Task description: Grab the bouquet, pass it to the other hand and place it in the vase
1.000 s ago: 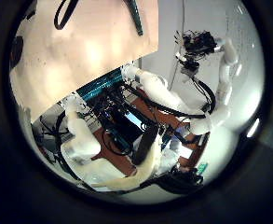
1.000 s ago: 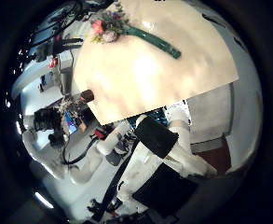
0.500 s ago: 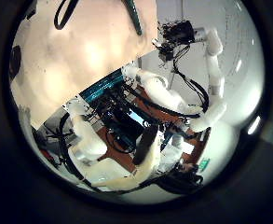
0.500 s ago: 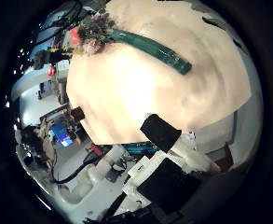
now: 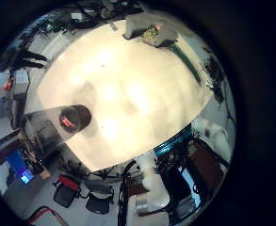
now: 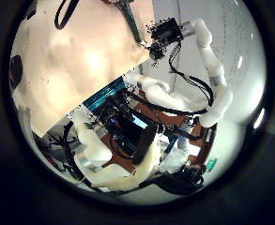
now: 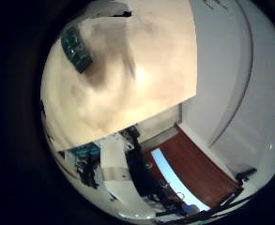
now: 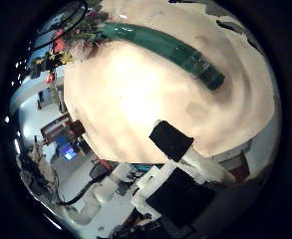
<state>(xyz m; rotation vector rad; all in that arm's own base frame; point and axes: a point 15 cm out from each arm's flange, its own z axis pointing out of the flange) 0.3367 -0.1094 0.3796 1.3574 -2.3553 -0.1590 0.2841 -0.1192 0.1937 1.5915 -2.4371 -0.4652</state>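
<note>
The bouquet lies flat on the pale table [image 5: 128, 104]. Its flowers [image 8: 78, 40] are at one end and its long wrapped stem [image 8: 170, 48] runs across the right thumb side palm view, filling much of it. The stem's end [image 7: 76, 49] also shows in the right little finger side view. My right hand [image 6: 165, 36] hangs just above the stem [image 6: 129, 19], and one fingertip [image 8: 171, 139] stands clear of the bouquet; nothing is held. The vase [image 5: 72, 121] stands upright on the table below my left hand. The far-off right hand [image 5: 138, 21] is over the bouquet [image 5: 166, 40].
The table edge [image 6: 99, 80] runs close to the robot bases, with equipment and a lit screen [image 6: 137, 120] below it. Cluttered shelves and gear [image 5: 15, 75] stand beyond the table's far side.
The right hand has come down toward the table and over the bouquet, which now fills more of the right thumb side view. The bouquet itself has not moved.
</note>
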